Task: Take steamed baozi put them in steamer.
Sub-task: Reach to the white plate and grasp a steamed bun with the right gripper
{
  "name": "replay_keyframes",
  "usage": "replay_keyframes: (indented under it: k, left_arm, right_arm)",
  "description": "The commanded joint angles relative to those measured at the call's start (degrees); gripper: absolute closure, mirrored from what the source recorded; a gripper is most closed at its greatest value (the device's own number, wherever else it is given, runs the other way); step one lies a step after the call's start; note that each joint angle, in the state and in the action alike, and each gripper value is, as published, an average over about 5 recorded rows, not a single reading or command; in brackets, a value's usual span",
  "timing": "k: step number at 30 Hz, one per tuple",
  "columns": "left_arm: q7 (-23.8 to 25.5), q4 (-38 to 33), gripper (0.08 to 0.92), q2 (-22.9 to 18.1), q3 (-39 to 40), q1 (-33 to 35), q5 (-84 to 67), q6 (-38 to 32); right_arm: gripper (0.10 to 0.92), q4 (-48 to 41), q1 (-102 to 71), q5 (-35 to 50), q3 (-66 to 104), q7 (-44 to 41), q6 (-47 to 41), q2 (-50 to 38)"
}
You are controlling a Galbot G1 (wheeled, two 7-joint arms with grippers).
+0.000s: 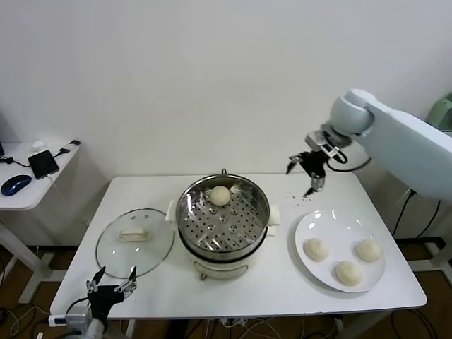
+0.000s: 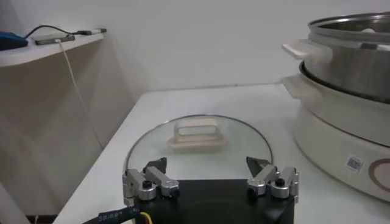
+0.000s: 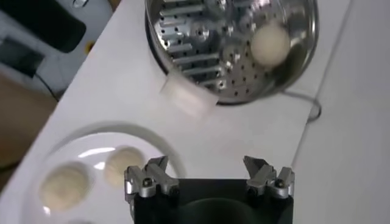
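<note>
Gaping right pincer (image 1: 305,176) — wide, empty-fingered

Shiny perforated metal steamer (image 1: 223,220), clear glossy glass lid (image 1: 135,240), smooth matt baozi (image 1: 221,195), glossy white plate (image 1: 340,224).

Soft, even light fills the scene from above, and my head view is bright and fairly crisp. The white table (image 1: 282,282) throws only faint shadows under the steamer (image 1: 223,219) and the plate (image 1: 339,248). The steel rim carries small bright reflections, and the glass lid (image 1: 135,240) shows a pale sheen. From my right wrist, the steamer and the baozi (image 3: 270,42) inside look smeared with blur. My left wrist view is dimmer and greyer.
</note>
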Motion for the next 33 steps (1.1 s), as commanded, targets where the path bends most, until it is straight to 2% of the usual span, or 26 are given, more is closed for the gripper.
replay_keyframes:
  k: [1,6,12,26,33]
  left_arm:
    - [0.0,0.0,0.177,0.0,0.0,0.1,-0.3,-0.1]
    - [-0.1,0.0,0.177,-0.1,-0.1,0.2,-0.3,-0.3]
    - [0.0,0.0,0.177,0.0,-0.1,0.3,-0.3,-0.3]
    - [-0.1,1.2,0.177,0.0,-0.2,0.3,0.0,-0.4]
    - [-0.1,1.7,0.177,-0.1,0.0,0.0,0.1,-0.3]
  right_arm:
    - [0.203,7.8,-13.5,-2.9,5.2,3.3,-15.7,-8.5]
    - [0.203,5.9,-23.1,-9.1,12.3,4.9,-14.9,-6.9]
    - [0.203,2.1,-29.0,-10.5,16.6,6.6,-14.5,-3.1]
    - [0.203,-3.7,-30.5,-14.2,18.0,3.3,-9.5,0.6]
    - [0.203,-5.7,-31.5,-15.9,18.7,5.5,-7.0,2.2]
